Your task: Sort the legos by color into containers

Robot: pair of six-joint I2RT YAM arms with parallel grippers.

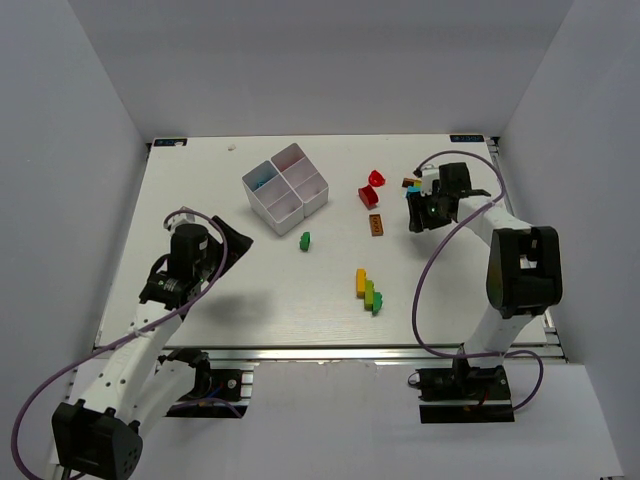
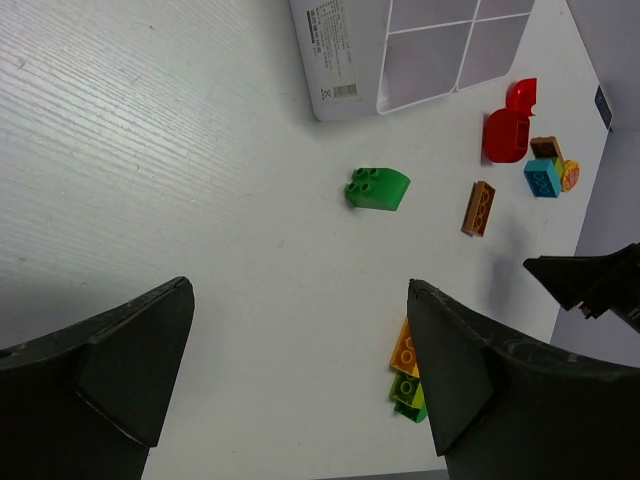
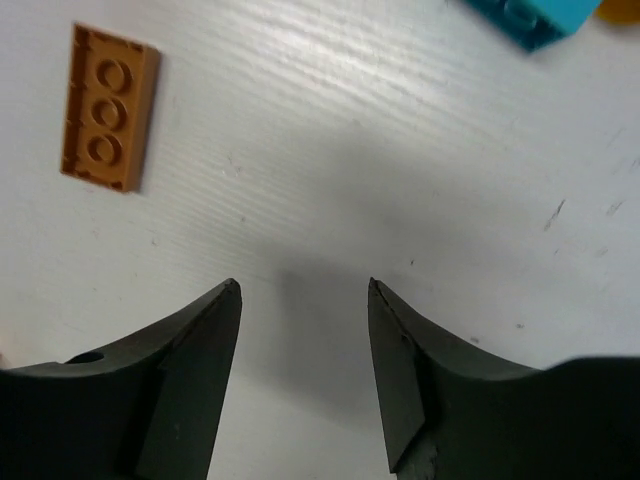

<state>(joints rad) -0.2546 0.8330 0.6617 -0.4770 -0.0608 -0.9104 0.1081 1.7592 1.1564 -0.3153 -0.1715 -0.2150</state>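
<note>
The white six-compartment tray (image 1: pixel 285 185) (image 2: pixel 345 55) stands at the back centre, with a blue brick (image 1: pixel 262 183) in its left compartment. Loose legos lie to its right: a green brick (image 1: pixel 305 240) (image 2: pixel 377 188), red pieces (image 1: pixel 372 186) (image 2: pixel 508 128), a flat orange-brown plate (image 1: pixel 376 226) (image 2: pixel 479 208) (image 3: pixel 108 107), a blue brick (image 1: pixel 412 188) (image 2: pixel 541 177) (image 3: pixel 530 20), and an orange-yellow-green stack (image 1: pixel 367 288) (image 2: pixel 406 372). My right gripper (image 1: pixel 412 212) (image 3: pixel 305 285) hovers open over bare table between the plate and the blue brick, holding nothing. My left gripper (image 1: pixel 240 240) (image 2: pixel 300 290) is wide open, left of the green brick.
A small brown and orange piece (image 2: pixel 556 160) sits against the blue brick near the table's back right corner (image 1: pixel 490 140). Grey walls enclose the table on three sides. The right arm's cable (image 1: pixel 430 290) loops over the table beside the stacked bricks.
</note>
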